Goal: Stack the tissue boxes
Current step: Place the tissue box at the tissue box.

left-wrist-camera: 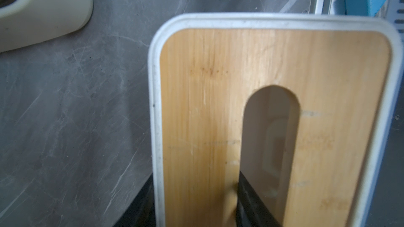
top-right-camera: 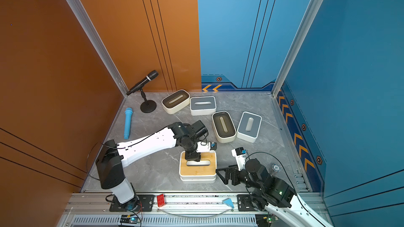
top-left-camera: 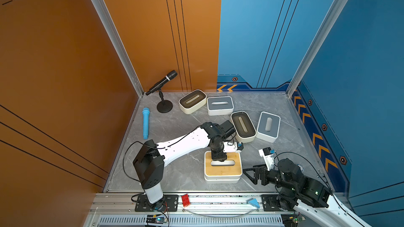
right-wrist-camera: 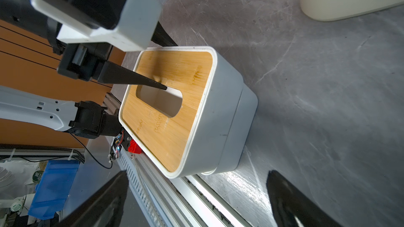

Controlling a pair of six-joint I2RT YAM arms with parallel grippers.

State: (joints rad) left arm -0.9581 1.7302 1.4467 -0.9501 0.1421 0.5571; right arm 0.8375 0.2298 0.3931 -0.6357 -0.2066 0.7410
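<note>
A tissue box with a bamboo lid (top-left-camera: 227, 170) (top-right-camera: 201, 171) (left-wrist-camera: 218, 84) (right-wrist-camera: 175, 79) rests on a second white tissue box (top-left-camera: 222, 180) (right-wrist-camera: 244, 127) near the table's front. My left gripper (top-left-camera: 218, 159) (top-right-camera: 192, 159) (left-wrist-camera: 196, 193) is shut on the bamboo box's far long side, one finger in the lid's slot and one outside the wall. My right gripper (top-left-camera: 251, 174) (top-right-camera: 225, 175) (right-wrist-camera: 196, 193) stands open and empty just right of the stack. Further back lie two brown-lidded boxes (top-left-camera: 192, 101) (top-left-camera: 243, 126) and two grey-lidded boxes (top-left-camera: 220, 105) (top-left-camera: 268, 126).
A black microphone on a stand (top-left-camera: 161, 84) and a blue toy microphone (top-left-camera: 145, 125) are at the back left. A red brick (top-left-camera: 185, 199) and a blue wedge (top-left-camera: 253, 203) lie on the front rail. Orange and blue walls enclose the table.
</note>
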